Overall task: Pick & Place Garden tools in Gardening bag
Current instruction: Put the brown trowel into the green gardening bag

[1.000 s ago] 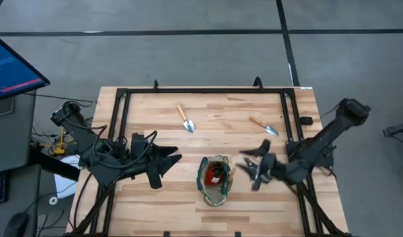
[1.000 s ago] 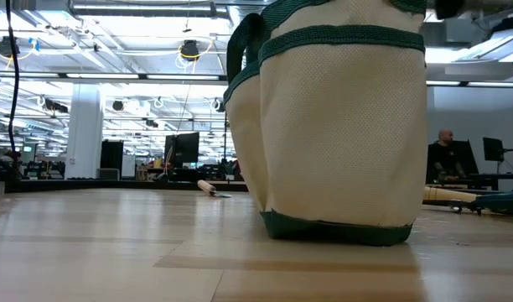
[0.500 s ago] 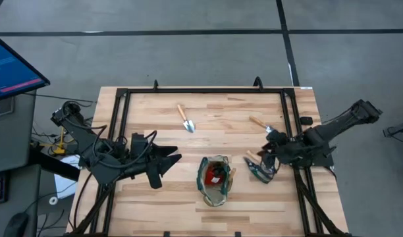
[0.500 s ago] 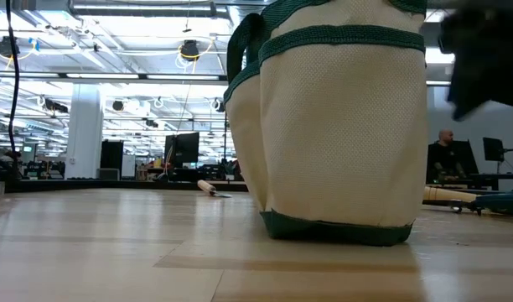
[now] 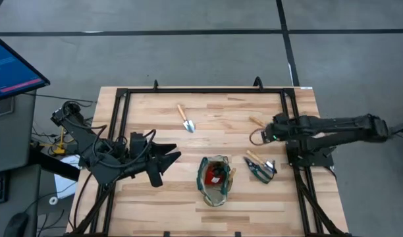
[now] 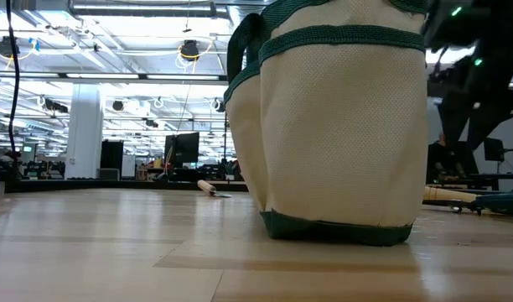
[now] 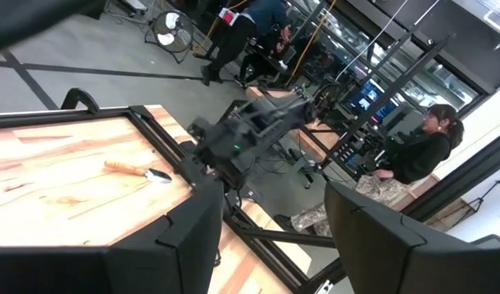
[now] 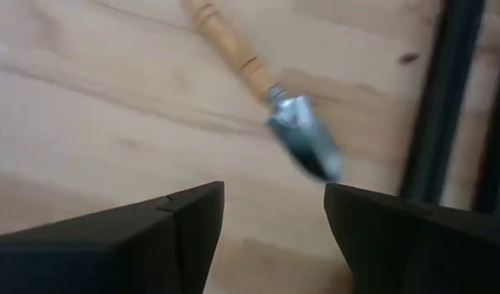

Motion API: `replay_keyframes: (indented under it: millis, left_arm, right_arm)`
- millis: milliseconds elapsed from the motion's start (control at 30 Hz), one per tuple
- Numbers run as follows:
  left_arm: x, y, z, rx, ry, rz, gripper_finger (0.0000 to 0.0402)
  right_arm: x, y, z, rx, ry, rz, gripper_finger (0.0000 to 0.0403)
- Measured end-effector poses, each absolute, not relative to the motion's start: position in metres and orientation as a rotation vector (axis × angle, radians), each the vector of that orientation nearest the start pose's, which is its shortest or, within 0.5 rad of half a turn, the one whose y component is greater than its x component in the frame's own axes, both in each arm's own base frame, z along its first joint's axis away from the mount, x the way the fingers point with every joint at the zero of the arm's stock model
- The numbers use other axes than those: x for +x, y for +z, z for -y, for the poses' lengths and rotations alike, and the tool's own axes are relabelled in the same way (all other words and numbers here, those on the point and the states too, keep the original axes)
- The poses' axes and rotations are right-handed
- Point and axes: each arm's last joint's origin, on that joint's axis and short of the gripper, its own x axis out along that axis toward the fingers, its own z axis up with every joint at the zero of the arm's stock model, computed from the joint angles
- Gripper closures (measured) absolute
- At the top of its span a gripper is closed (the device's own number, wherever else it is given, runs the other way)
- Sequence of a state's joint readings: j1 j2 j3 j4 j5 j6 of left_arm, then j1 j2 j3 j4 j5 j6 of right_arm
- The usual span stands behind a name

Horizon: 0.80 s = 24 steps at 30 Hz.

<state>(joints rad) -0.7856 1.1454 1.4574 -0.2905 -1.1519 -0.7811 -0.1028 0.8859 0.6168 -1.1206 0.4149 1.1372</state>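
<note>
Right gripper (image 5: 266,134): fingers spread wide and empty, as the right wrist view shows. It hovers over the far right part of the table, right above the right trowel.
Right trowel (image 8: 266,85): lies flat on the wood, pale handle pointing away from the silver blade, close to the black frame rail (image 8: 436,98) at the table's right edge. In the overhead view the gripper hides most of it.
Step in hand: judged to be lining up for a grasp on this trowel.
How to do it well: centre the spread fingers across the wooden handle, not the blade, since the round handle gives the pads a firmer seat. Turn the wrist so the fingers straddle the handle crosswise, then come straight down. Keep clear of the rail.
Left gripper (image 5: 163,160): fingers apart, holding nothing, waiting over the near left of the table.
Bag (image 5: 214,179): stands upright near the middle of the table's near edge, mouth open, with a red object (image 5: 215,174) inside.
Shears (image 5: 260,168): lie on the table just right of the bag, not in it.
Left trowel (image 5: 185,119): lies far of the bag, left of centre, well apart from both grippers.
Risk: a tilted lift could let the blade end swing and catch the bag's rim.
</note>
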Motion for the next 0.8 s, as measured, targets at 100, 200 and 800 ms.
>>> replay_keyframes:
  millis: [100,200,800]
  left_arm:
    - [0.164,0.478,0.127,-0.790,0.343,0.155,0.0188]
    - [0.164,0.478,0.127,-0.790,0.343,0.155,0.0188]
    - [0.164,0.478,0.127,-0.751,0.345,0.147,0.0188]
  right_arm:
    - [0.124,0.205,0.040,0.686,-1.129,-1.016,0.0197]
    - [0.132,0.202,0.055,0.677,-1.054,-1.042,0.0193]
    - [0.176,0.177,0.123,0.429,-0.837,-1.365,0.0159]
